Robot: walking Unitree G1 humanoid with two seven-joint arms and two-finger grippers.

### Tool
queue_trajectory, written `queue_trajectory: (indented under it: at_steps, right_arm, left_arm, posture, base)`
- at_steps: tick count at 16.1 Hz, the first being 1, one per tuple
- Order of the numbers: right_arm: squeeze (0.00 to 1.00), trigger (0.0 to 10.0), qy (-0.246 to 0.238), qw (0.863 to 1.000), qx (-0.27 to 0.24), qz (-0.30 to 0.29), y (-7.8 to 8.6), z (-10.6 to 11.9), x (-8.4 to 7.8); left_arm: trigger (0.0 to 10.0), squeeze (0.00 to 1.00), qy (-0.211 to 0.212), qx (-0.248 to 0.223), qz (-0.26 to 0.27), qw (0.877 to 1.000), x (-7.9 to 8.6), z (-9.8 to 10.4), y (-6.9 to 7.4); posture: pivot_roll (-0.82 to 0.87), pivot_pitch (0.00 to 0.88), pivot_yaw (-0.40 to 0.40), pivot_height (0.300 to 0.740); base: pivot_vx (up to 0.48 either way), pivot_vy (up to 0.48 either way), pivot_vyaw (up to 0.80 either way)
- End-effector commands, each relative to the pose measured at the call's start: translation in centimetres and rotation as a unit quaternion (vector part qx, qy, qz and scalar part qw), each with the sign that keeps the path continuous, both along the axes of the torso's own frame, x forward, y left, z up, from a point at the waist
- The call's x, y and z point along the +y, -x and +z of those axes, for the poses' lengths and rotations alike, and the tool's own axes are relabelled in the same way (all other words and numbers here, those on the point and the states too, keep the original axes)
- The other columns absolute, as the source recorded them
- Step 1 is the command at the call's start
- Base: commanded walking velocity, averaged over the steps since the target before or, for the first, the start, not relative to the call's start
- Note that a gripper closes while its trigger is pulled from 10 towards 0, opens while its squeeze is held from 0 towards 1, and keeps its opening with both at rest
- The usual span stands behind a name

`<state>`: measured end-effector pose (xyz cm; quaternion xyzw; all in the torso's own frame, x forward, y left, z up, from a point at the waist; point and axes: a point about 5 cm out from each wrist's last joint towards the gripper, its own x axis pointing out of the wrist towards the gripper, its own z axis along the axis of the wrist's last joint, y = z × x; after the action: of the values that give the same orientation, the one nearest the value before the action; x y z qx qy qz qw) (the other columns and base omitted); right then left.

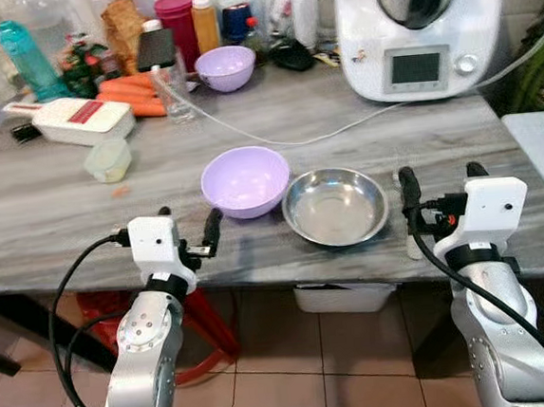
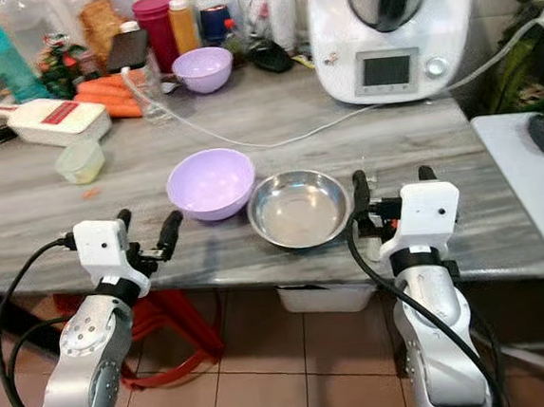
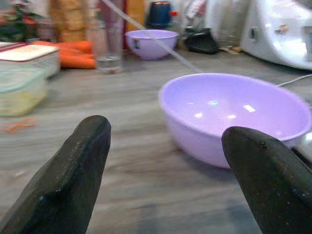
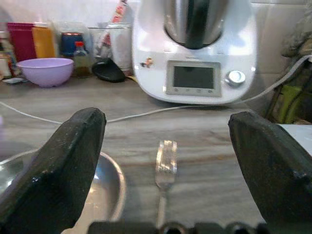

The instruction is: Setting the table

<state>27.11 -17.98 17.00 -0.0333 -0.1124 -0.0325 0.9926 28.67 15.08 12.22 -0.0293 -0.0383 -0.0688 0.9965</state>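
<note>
A light purple bowl (image 1: 245, 180) and a shiny steel bowl (image 1: 335, 206) stand side by side near the front edge of the grey marble-look table (image 1: 83, 220). My left gripper (image 1: 188, 226) is open at the table's edge, just left of and in front of the purple bowl (image 3: 234, 114), touching nothing. To the right of the steel bowl (image 4: 109, 187), my right gripper (image 1: 442, 183) is also open. A steel fork (image 4: 165, 168) lies flat on the table between its fingers, tines pointing away.
At the back stand a second purple bowl (image 1: 226, 67), carrots (image 1: 133, 90), bottles, a white grater box (image 1: 83, 118) and a big white food processor (image 1: 423, 24). Its cable (image 1: 276, 135) crosses the table. A small lidded tub (image 1: 108, 159) sits left; a red stool (image 1: 205, 326) is underneath.
</note>
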Motion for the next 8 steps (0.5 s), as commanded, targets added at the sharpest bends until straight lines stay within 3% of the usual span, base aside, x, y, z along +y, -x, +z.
queue_trajectory:
  at_steps: [1, 8]
  right_arm:
    - [0.0, 10.0, -0.002, 1.0, -0.004, 0.001, -0.11, 0.14, 0.12]
    - [0.0, 10.0, -0.002, 1.0, -0.004, -0.001, -0.48, 0.13, -0.06]
  left_arm:
    - [10.0, 0.0, -0.008, 0.007, 0.016, 1.0, 0.66, -0.43, 0.14]
    - [10.0, 0.0, -0.008, 0.009, 0.012, 1.0, 0.26, -0.52, -0.17]
  posture:
    - [-0.1, 0.034, 0.074, 0.74]
    - [-0.1, 0.042, 0.077, 0.74]
  base:
    - [-0.27, 0.0, 0.0]
    - [-0.327, 0.0, 0.0]
